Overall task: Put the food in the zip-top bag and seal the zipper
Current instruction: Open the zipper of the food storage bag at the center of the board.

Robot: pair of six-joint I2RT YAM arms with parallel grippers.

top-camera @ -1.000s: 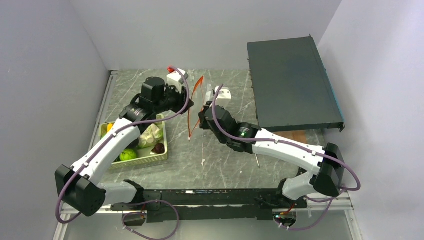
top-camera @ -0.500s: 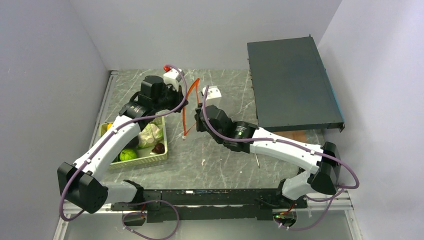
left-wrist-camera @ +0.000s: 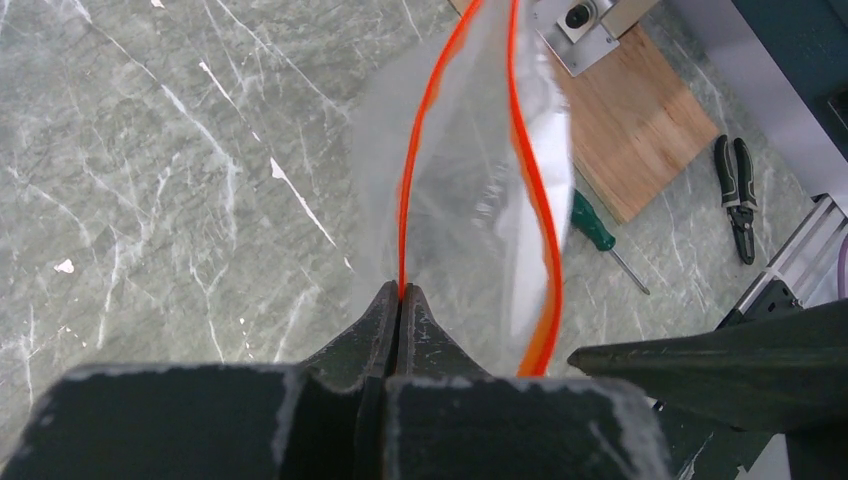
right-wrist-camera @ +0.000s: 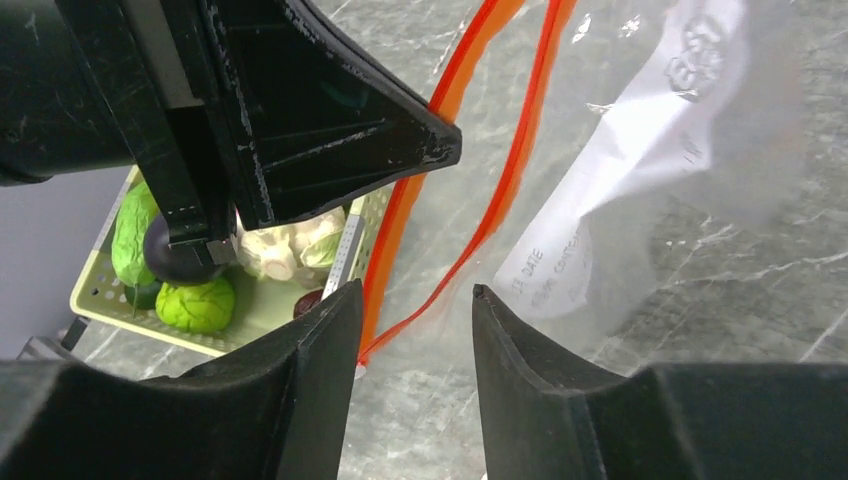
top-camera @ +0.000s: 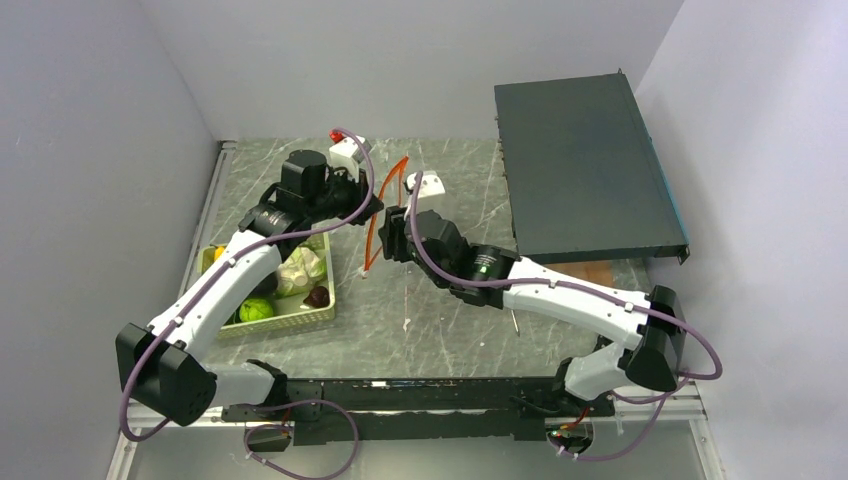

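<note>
Left hand [left-wrist-camera: 400, 296] pinches the zip-top bag's [left-wrist-camera: 470, 230] zipper [left-wrist-camera: 408, 200]; right hand [right-wrist-camera: 412, 295] is spread around it. All the food [right-wrist-camera: 195, 305] lies unbagged in the basket [top-camera: 290, 323].

Table [top-camera: 440, 320]: grey-green top, marble-veined, white streaks and a few white specks.

Left side: light green slatted plastic basket [top-camera: 290, 324], sitting flat on the top.

Right side, far corner: large dark flat metal case [top-camera: 585, 170]; whether it lies flat or leans, cannot tell.

At the case's near edge: light brown wooden board [left-wrist-camera: 640, 120], flat on the top.

Just beside the board: green-handled screwdriver [left-wrist-camera: 598, 230]. Near it but apart: pliers with black-and-green handles [left-wrist-camera: 738, 195].
</note>
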